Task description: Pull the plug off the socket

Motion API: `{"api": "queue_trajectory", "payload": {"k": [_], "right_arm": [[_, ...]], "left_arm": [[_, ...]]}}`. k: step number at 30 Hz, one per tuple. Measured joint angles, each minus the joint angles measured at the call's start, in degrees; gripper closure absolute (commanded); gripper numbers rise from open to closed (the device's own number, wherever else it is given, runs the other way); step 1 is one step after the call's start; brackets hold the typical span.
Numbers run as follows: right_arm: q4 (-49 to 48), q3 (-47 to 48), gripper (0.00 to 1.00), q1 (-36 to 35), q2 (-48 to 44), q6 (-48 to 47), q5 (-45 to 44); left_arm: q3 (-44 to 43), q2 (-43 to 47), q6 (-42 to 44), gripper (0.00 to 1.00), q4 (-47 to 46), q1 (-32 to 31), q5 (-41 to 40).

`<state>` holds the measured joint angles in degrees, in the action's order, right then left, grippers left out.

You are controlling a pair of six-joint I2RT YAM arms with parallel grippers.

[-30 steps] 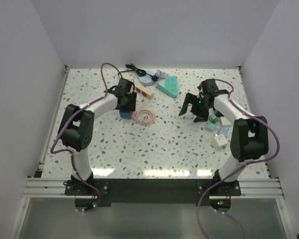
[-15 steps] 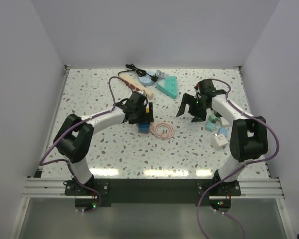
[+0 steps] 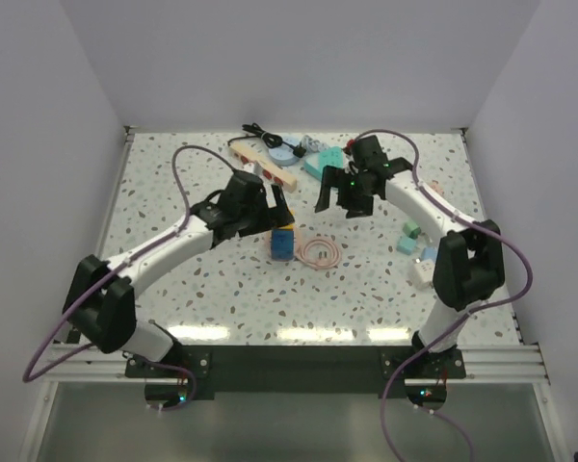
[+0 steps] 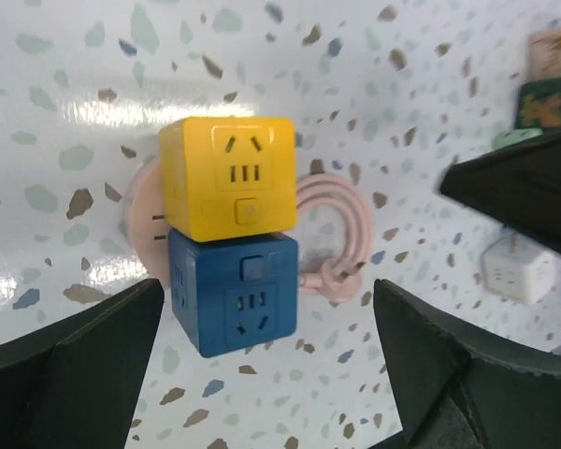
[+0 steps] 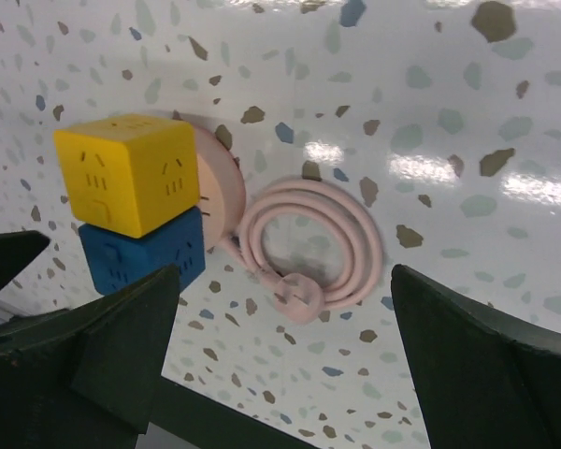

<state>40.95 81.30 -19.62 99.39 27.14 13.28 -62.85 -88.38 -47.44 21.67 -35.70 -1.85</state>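
Socket, top external view: a long cream strip with a row of red outlets, lying at the far middle of the table. Its long axis slants from far left to nearer right, and a thin black cord lies by its far side. The left gripper stands just on the near side of the strip's nearer end, jaws spread and empty, so the socket lies ahead of it and slightly to its left. The right gripper, likewise spread and empty, hangs to the right of that same end, beside the teal block. From this view the left arm is judged a little the nearer. A grasp across the strip would call for jaws turned square to the slanted axis. Whether anything sits in the outlets is too small to tell.

Left wrist view: the socket does not appear. Between the wide-set fingers lie a yellow cube and a blue cube, touching each other but touched by neither finger. A pink cable coil lies to the right of them. This view makes plain what the overhead one leaves doubtful: the left jaws grip nothing.

Right wrist view: again no socket. The two cubes, with a pink flat piece against their side and the coil just beside it, lie off to the left, beyond the left finger. Only the overhead view gives the strip's bearing, since both wrist cameras are aimed at the cubes or the coil.
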Motion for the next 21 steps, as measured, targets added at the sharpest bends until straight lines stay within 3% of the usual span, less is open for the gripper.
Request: {"api": "queue_trajectory", "payload": {"k": [4, 10, 19, 21], "right_arm": [[0.1, 4.6, 0.01, -6.0, 3.2, 1.0, -2.1], [1.5, 15.5, 0.01, -15.1, 11.9, 1.8, -7.2], [10.5, 33.2, 0.01, -22.7, 26.9, 3.6, -18.2], [12.3, 34.9, 0.08, -23.5, 29.0, 4.1, -20.0]], "left_arm": [[2.3, 10.3, 0.0, 0.0, -2.8, 2.8, 0.1], [11.0, 22.3, 0.5, 0.0, -9.4, 12.3, 3.3], [15.0, 25.4, 1.5, 0.0, -10.5, 15.8, 5.2], [16.2, 25.4, 1.5, 0.0, -10.5, 16.0, 5.6]]}}
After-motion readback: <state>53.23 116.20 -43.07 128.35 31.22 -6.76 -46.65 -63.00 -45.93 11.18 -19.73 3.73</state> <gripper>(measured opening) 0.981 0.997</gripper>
